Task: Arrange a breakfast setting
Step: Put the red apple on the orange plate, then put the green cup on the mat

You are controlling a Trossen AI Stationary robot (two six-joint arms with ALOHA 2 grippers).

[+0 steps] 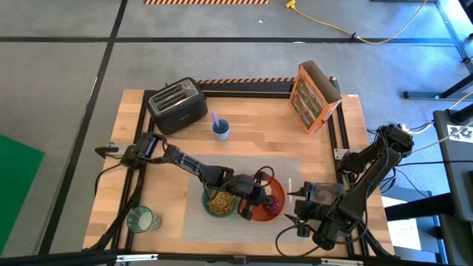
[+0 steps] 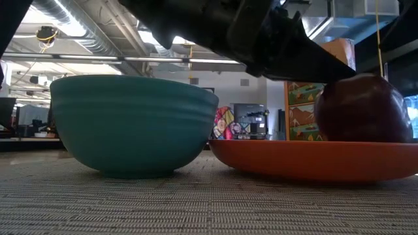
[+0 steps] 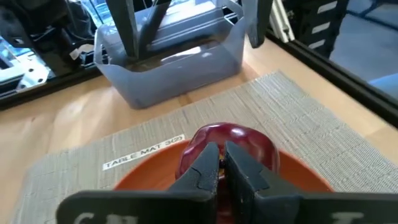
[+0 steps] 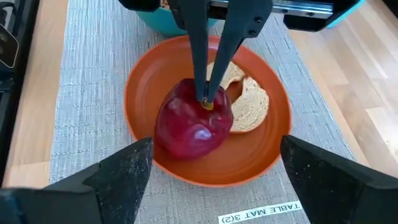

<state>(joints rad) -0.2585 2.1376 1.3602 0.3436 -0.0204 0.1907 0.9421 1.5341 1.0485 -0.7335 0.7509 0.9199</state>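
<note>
The dark-red apple (image 4: 193, 124) lies on the orange-red plate (image 4: 143, 81) beside the toast slice (image 4: 252, 102). The plate stands on the grey placemat (image 1: 244, 166), with the teal bowl (image 1: 220, 202) of cereal just to its left. My left gripper (image 4: 205, 99) reaches over the bowl and is shut at the apple's top. My right gripper (image 4: 216, 146) is open at the mat's right edge, its fingers facing the plate and touching nothing. The greenish glass (image 1: 140, 219) stands off the mat at the front left. I cannot make out the spoon. My left gripper has its two fingertips together in the apple's stem hollow (image 4: 211, 107), at the apple's top. The fingers (image 4: 198, 56) slant down from above and from the table's left. The apple rests on the plate, tilted; whether a stem is pinched is too small to tell.
A toaster (image 1: 177, 105) stands at the back left, a blue cup (image 1: 220, 130) in front of it, and a cereal box (image 1: 314, 96) at the back right. Bare wood lies between the mat and these.
</note>
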